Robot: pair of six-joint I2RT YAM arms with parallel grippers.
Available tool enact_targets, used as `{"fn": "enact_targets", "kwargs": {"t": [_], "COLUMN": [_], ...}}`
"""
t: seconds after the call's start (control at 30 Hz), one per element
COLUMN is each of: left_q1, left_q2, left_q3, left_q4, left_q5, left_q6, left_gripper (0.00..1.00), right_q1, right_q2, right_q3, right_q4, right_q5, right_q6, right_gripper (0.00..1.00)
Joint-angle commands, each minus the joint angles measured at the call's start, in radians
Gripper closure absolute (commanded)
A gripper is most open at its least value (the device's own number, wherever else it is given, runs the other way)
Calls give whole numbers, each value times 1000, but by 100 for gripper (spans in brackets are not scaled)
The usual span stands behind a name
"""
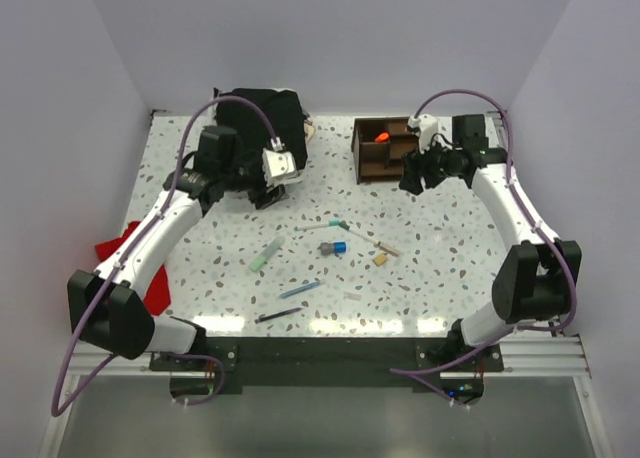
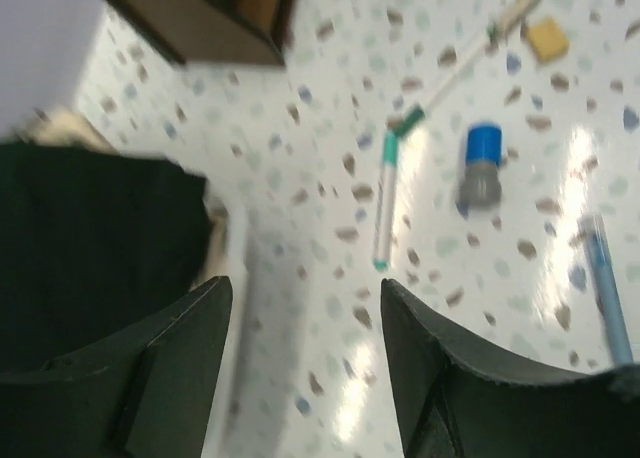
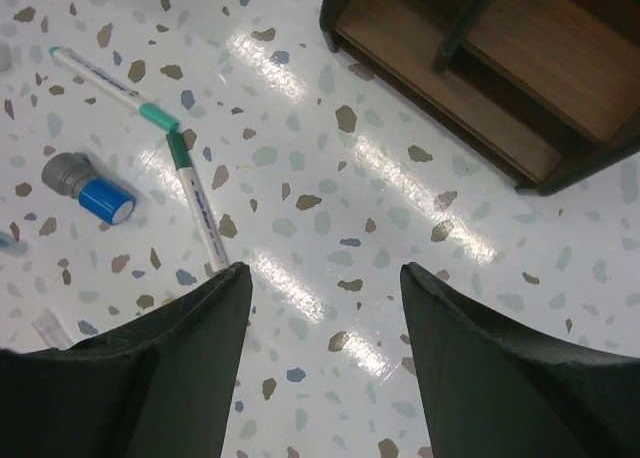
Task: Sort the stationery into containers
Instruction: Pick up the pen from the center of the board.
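plainly, both arms hover empty over the speckled table [image 1: 455, 273]. the left gripper [image 2: 305, 296] has its fingers [image 2: 170, 368] spread wide with only bare tabletop between them; it hangs just beside the black cloth [image 2: 90, 248] at the rear left. the right gripper [image 3: 322, 273] is likewise parted, grasping nothing, poised just beside the front edge of the dark wooden desk organiser [image 3: 480, 78], which stands at the rear right. an orange-capped marker [image 1: 380, 136] lies in one of its rear compartments. the remaining stationery is loose mid-table: two white pens with green caps [image 3: 195, 203] nearly tip to tip, a blue-grey sharpener [image 3: 90, 188] near them, a tan eraser [image 1: 380, 260], a pale green pen [image 1: 266, 254], a blue pen [image 1: 300, 290] and a black pen [image 1: 277, 316] nearest the arm bases. a red cloth [image 1: 112, 246] lies under the left arm at the table's left edge.
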Motion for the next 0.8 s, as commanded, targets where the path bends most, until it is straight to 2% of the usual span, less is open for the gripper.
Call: {"fn": "enact_targets", "kwargs": {"t": [0.0, 0.07, 0.1, 0.13, 0.17, 0.2, 0.27, 0.3, 0.33, 0.37, 0.43, 0.5, 0.57, 0.63, 0.67, 0.77], "left_q1": [64, 132, 208, 247, 320, 351, 403, 403, 405, 403, 417, 451, 489, 529, 584, 597], "left_q2": [-139, -191, -206, -246, -266, -288, -344, -364, -399, -418, -470, -489, -489, -483, -481, -473], "left_q3": [-131, -164, -177, -192, -232, -255, -319, -341, -364, -372, -390, -392, -386, -383, -381, -376], "left_q4": [-123, -108, -93, -73, -21, 7, 83, 111, 146, 160, 188, 183, 156, 145, 143, 131], "left_q5": [-219, -210, -201, -199, -196, -184, -193, -265, -300, -399, -481, -586, -679, -696, -695, -758], "left_q6": [-22, -103, -174, -202, -233, -283, -328, -377, -403, -435, -526, -574, -577, -591, -604, -638], "left_gripper": [34, 34, 34, 34, 33, 32, 31, 30, 30, 27, 24, 17, 14, 11, 10, 8], "right_q1": [74, 179, 217, 250, 311, 333, 390, 415, 444, 497, 545, 615, 678, 741, 760, 821], "right_q2": [-51, 1, 35, 64, 92, 160, 224, 292, 336, 371, 452, 483, 511, 540, 549, 594], "right_q3": [-1, 51, 86, 123, 207, 253, 369, 410, 504, 549, 643, 668, 666, 657, 655, 677], "right_q4": [-86, -176, -291, -337, -376, -445, -473, -482, -505, -526, -573, -564, -528, -479, -447, -401], "right_q5": [-137, -140, -131, -116, -96, -109, -138, -125, -117, -111, -120, -122, -126, -119, -119, -114], "right_q6": [-309, -461, -597, -640, -660, -680, -662, -604, -593, -586, -603, -634, -667, -689, -709, -706], "right_gripper": [35, 35, 35, 35, 35, 36, 33, 30, 1, 1, 1, 1, 2, 3, 5, 12]}}
